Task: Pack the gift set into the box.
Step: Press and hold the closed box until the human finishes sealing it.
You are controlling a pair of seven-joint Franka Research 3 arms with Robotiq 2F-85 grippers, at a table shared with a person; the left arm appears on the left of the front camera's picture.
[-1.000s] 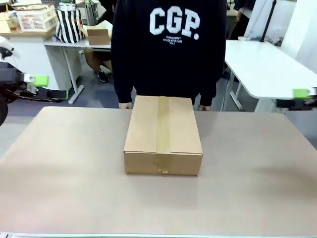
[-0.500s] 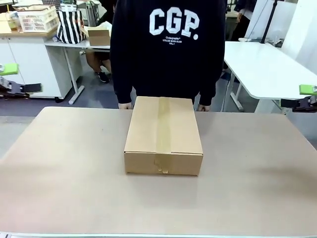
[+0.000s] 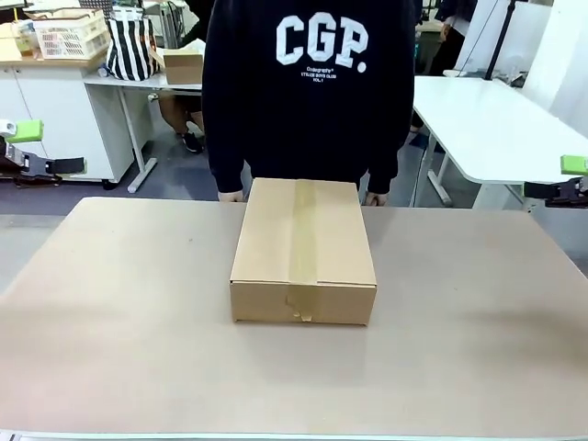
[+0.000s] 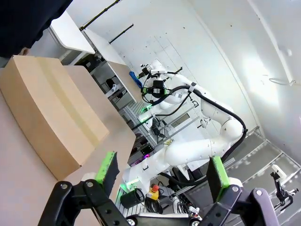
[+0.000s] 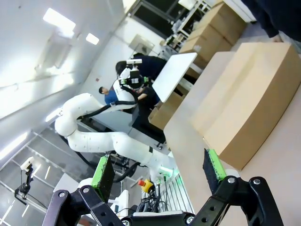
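The box [image 3: 303, 250] sat in the middle of the table [image 3: 110, 322], closed, with a strip of tape running down the length of its top and over the near end. Its far end lay close to the table's far edge, where a person in a dark sweatshirt [image 3: 308, 92] stood with a hand [image 3: 231, 195] just beside each far corner.

The left gripper [image 3: 28, 147] hung off the table's left side, raised above the tabletop and well apart from the box; from the front only a green pad and black linkage showed. In its own wrist view the left gripper [image 4: 162, 174] had its fingers spread wide with nothing between them, the box [image 4: 51, 117] off to one side. The right gripper [image 3: 570, 179] hung off the table's right edge, likewise clear of the box. Its wrist view showed the right gripper [image 5: 157, 172] spread wide and empty, with the box [image 5: 240, 108] beyond one fingertip
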